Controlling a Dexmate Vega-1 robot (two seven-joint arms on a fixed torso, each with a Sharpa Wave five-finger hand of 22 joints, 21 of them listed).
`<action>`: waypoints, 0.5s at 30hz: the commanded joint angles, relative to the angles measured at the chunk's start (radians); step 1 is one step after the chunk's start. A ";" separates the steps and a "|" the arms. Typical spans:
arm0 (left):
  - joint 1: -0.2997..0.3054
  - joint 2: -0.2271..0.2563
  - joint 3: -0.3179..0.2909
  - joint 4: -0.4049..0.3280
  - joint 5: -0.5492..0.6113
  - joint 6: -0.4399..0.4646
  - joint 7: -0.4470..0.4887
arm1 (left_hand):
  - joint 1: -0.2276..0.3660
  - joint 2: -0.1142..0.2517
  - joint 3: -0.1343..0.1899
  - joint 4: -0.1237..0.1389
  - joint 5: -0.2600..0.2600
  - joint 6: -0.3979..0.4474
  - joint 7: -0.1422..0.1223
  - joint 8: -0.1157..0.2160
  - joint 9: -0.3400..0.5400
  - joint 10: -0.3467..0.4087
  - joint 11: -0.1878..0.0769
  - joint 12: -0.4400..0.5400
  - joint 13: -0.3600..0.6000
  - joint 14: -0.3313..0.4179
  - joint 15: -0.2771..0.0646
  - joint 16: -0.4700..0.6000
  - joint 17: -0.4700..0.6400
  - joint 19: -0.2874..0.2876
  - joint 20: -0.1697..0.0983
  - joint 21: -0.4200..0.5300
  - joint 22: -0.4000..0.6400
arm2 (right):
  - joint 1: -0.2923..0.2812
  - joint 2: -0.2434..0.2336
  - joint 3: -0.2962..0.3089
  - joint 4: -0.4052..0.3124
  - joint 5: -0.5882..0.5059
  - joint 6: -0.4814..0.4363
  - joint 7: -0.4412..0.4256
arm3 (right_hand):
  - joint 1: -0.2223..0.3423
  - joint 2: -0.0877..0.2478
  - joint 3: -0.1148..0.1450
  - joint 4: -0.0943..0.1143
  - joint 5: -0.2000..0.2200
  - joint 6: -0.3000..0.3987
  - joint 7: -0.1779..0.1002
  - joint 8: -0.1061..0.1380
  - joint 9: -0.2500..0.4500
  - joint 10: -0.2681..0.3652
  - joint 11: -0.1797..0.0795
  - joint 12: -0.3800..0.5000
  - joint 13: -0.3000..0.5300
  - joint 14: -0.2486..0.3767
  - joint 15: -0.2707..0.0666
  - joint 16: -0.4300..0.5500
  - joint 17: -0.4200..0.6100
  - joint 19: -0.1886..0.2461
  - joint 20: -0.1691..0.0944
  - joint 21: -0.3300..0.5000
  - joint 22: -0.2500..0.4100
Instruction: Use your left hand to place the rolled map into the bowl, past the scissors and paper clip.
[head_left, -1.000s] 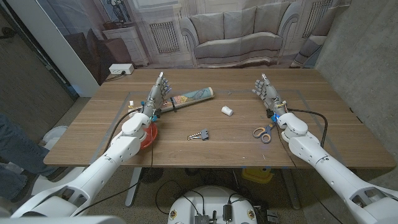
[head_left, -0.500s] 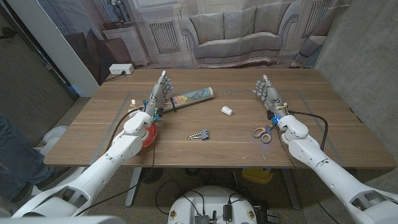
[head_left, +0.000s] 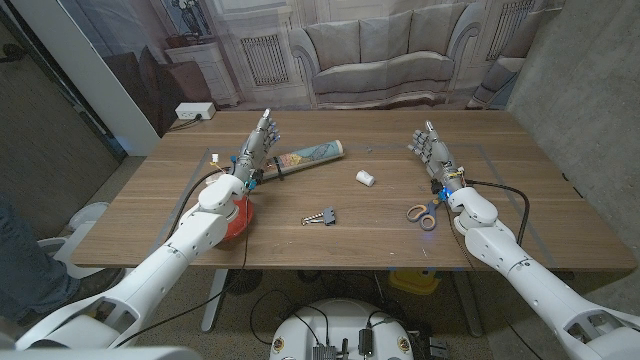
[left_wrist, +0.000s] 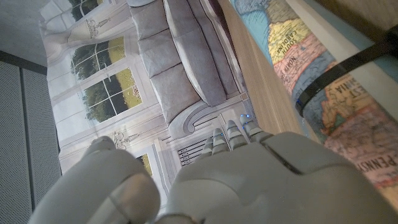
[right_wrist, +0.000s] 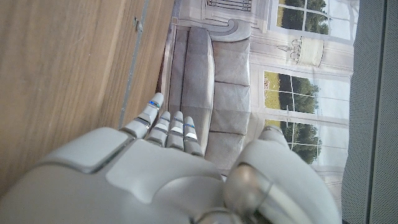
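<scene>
The rolled map (head_left: 306, 156) lies on the far part of the table, tied by a black band; its printed paper (left_wrist: 323, 93) fills one side of the left wrist view. My left hand (head_left: 256, 150) stands just left of the map's near end, fingers pointing forward, level with the table, holding nothing. The red bowl (head_left: 238, 217) sits under my left forearm near the table's left front. The paper clip (head_left: 321, 216) lies mid-table, and the scissors (head_left: 421, 213) lie right of it. My right hand (head_left: 431, 149) is raised behind the scissors, fingers spread and empty.
A small white roll (head_left: 365, 178) lies between the map and the scissors. A backdrop printed with a sofa (head_left: 380, 62) hangs behind the table. A white socket box (head_left: 194, 111) sits on the table's far left corner.
My left hand has crept a little farther forward and right, closer to the map's near end. The right hand has barely moved.
</scene>
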 joint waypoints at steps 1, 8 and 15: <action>0.033 0.047 -0.003 -0.098 0.086 0.019 0.090 | 0.012 0.002 -0.003 -0.005 0.009 0.012 0.000 0.007 0.005 0.010 -0.002 0.011 0.003 0.009 0.000 0.004 0.001 0.008 -0.025 -0.001 0.003 | -0.013 -0.006 0.012 -0.016 0.008 0.009 -0.003 | 0.002 0.003 0.003 0.001 0.003 0.012 -0.002 0.005 0.005 0.010 -0.002 0.006 0.002 0.011 0.000 0.003 0.002 0.011 -0.020 -0.005 0.001; 0.048 0.054 -0.012 -0.119 0.098 0.011 0.106 | 0.022 0.005 -0.004 -0.010 0.013 0.031 -0.002 0.010 0.004 0.027 0.003 0.015 0.003 0.024 0.004 0.006 0.001 0.013 -0.024 -0.008 0.003 | -0.023 -0.018 0.018 -0.026 0.011 0.006 -0.001 | 0.001 0.005 0.002 0.001 0.003 0.014 -0.002 0.006 0.005 0.010 0.000 0.006 0.002 0.013 0.001 0.003 0.003 0.012 -0.020 -0.008 0.002; 0.058 0.056 -0.019 -0.123 0.117 0.001 0.126 | 0.026 0.007 -0.005 -0.013 0.015 0.043 0.005 0.011 0.004 0.036 0.006 0.015 0.003 0.034 0.005 0.007 0.001 0.020 -0.029 -0.012 0.003 | -0.042 -0.042 0.032 -0.065 0.013 0.003 -0.004 | 0.000 0.006 0.001 0.001 0.003 0.018 -0.002 0.006 0.005 0.012 0.001 0.007 0.002 0.013 0.001 0.002 0.003 0.014 -0.019 -0.011 0.002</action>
